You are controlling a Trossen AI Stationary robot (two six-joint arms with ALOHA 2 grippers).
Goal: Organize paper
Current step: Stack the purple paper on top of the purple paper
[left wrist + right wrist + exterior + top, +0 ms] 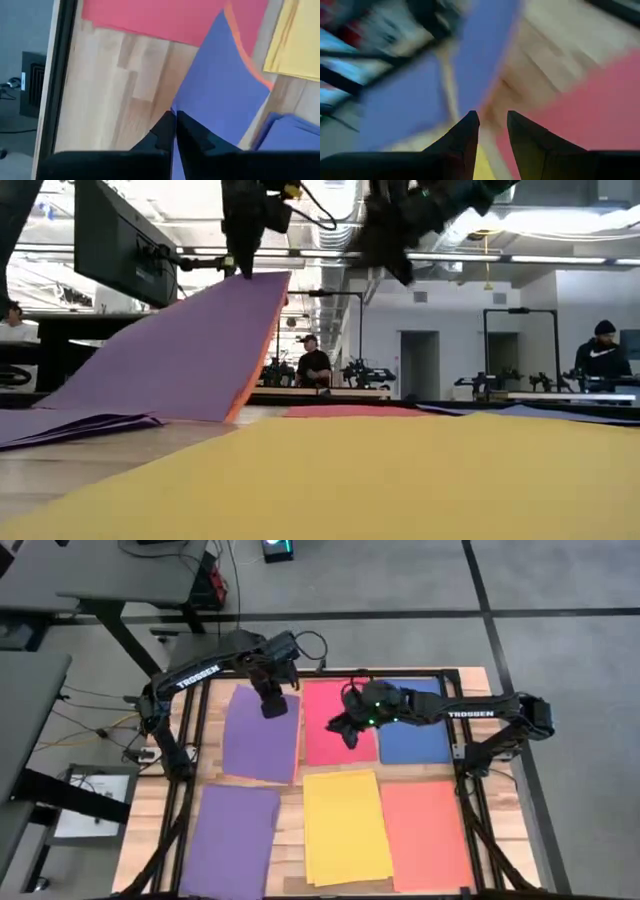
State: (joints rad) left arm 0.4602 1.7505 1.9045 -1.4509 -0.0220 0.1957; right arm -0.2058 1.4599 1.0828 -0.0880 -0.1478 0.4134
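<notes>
Your table (290, 808) is mostly sorted: six colour groups of paper in a grid. From its centre, purple sheets (230, 840) lie at 8 o'clock, yellow (345, 825) at 6, orange-red (425, 833) at 4, red (338, 722) at 12, blue (420, 740) at 2. Your left end effector (273, 705) is pinched tight on the corner of a purple sheet (260, 735) at 10 o'clock, lifting it, an orange edge showing underneath. Your right end effector (347, 730) hovers over the red, fingers narrowly parted, holding nothing. Left to do, I'd say: separate that orange sheet. Its full extent is hidden, and the right wrist view is blurred.
</notes>
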